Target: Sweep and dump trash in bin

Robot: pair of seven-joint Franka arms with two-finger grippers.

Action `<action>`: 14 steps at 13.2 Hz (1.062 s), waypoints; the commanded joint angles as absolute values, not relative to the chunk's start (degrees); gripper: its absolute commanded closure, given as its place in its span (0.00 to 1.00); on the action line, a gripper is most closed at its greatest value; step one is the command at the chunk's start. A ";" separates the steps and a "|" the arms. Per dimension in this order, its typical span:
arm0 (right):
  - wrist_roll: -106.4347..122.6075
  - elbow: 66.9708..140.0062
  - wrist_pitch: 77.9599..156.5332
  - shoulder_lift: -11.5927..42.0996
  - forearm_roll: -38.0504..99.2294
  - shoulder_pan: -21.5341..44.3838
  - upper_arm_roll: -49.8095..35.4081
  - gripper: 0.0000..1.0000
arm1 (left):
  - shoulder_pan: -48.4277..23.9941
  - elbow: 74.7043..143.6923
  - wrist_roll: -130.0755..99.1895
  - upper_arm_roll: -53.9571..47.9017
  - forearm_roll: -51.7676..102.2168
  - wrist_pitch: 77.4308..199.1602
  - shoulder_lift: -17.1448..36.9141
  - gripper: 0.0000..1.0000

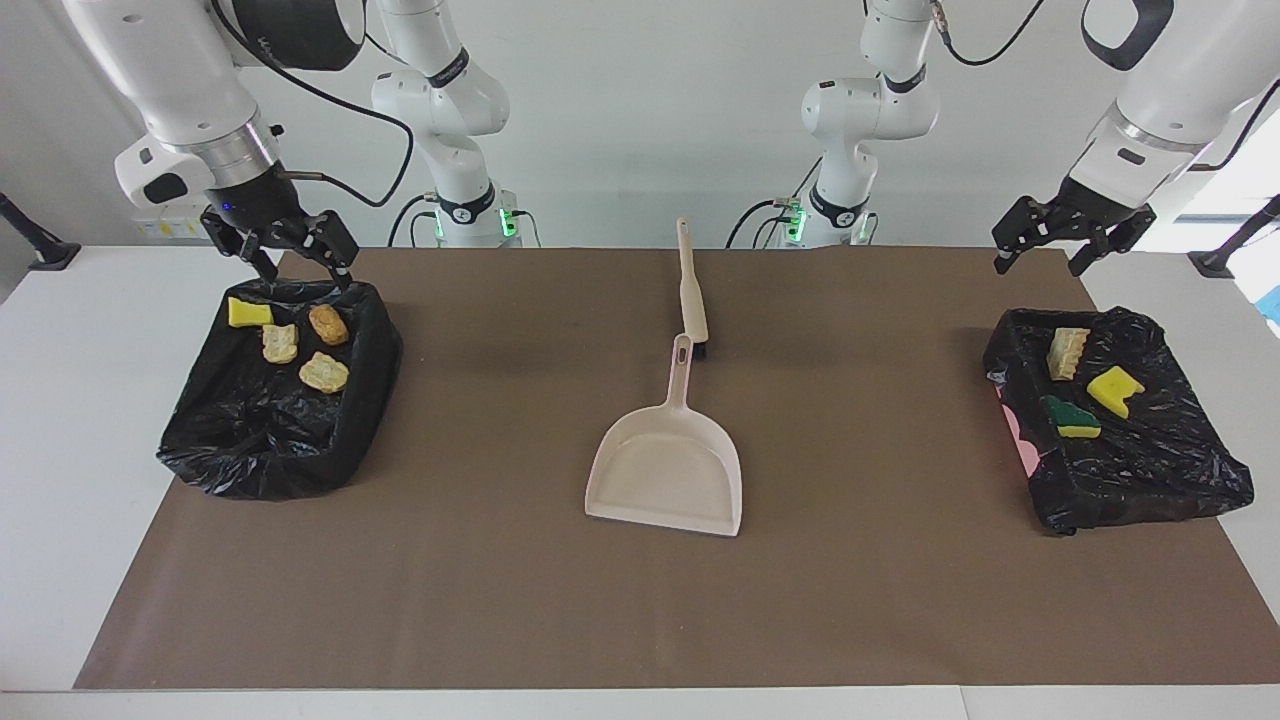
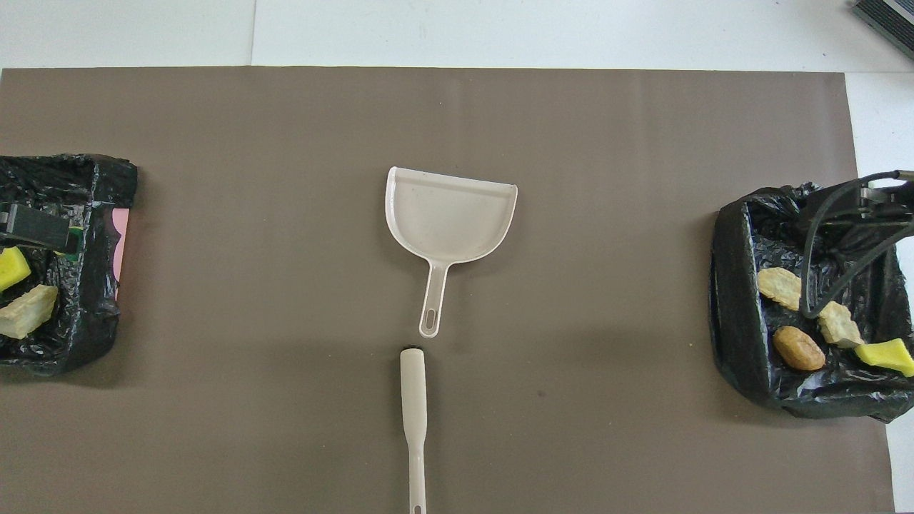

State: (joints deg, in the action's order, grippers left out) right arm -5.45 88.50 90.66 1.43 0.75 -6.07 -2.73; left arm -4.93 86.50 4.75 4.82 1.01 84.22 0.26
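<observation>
Brown paper mat, 7 food and sponge trash scraps split across 2 black-bagged bins, beige plastic dustpan and brush mid-table, left gripper and right gripper raised over bins, jaws spread, empty

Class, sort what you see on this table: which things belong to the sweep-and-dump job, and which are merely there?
Belonging to the job:
- trash scraps, four in one bin, three in the other
- dustpan
- brush
- two black-lined bins
- left gripper and right gripper, both open and empty

Merely there:
- brown mat
- white table
</observation>
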 commanded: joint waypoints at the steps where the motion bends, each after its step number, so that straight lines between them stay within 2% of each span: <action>1: -4.57 89.03 90.79 0.79 0.26 -6.24 -2.99 0.00 | -5.45 83.58 5.01 4.31 -0.17 80.34 -0.26 0.00; 3: -4.57 89.12 90.62 0.79 0.26 -6.15 -2.99 0.00 | -5.36 84.81 5.10 2.47 0.09 80.51 -2.97 0.00; 7: -4.48 89.12 90.62 0.79 0.18 -6.15 -2.99 0.00 | -5.10 85.95 5.10 2.37 0.35 82.26 -3.43 0.00; 9: -4.39 88.95 90.18 0.88 -0.35 -6.15 -3.08 0.00 | -4.57 91.55 5.01 2.46 0.35 87.25 -6.58 0.00; 14: -4.48 88.77 88.86 0.88 -0.53 -6.07 -3.34 0.00 | -4.48 91.93 5.54 2.55 0.35 87.28 -6.94 0.00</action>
